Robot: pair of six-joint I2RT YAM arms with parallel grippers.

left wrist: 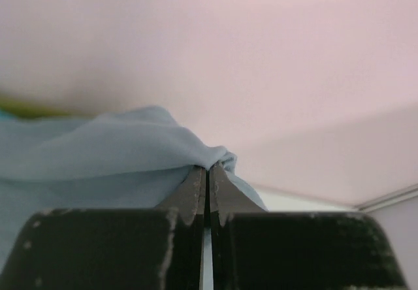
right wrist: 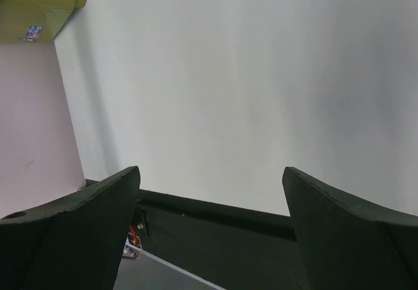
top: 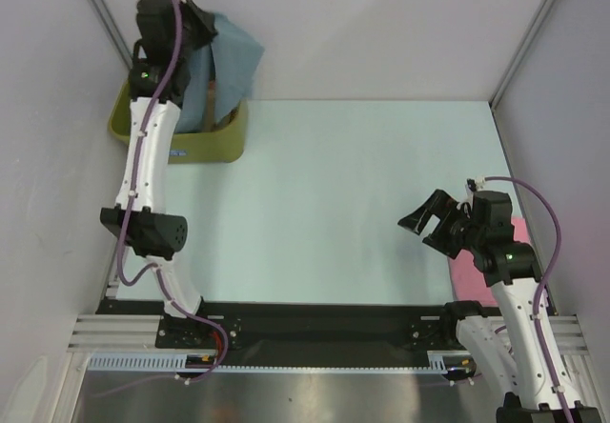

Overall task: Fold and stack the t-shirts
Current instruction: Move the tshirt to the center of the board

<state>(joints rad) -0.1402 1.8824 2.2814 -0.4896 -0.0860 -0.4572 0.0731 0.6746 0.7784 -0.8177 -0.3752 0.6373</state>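
In the top view a slate grey-blue t-shirt (top: 236, 56) hangs bunched from my left gripper (top: 206, 21), lifted over the olive-green tub (top: 221, 145) at the far left. The left wrist view shows the jaws pressed together on a fold of that t-shirt (left wrist: 98, 153), the left gripper (left wrist: 208, 169) shut on it. My right gripper (top: 434, 223) hovers over the table's right side, open and holding nothing. A pink t-shirt (top: 474, 272) lies flat at the right edge, partly hidden under the right arm. In the right wrist view the right gripper (right wrist: 212, 185) stands wide over bare table.
The tub (right wrist: 46, 2) sits in the far left corner against the wall, with more cloth inside it (top: 227, 110). The pale table (top: 343, 194) is walled on three sides. A black rail (top: 324, 323) with the arm bases runs along the near edge.
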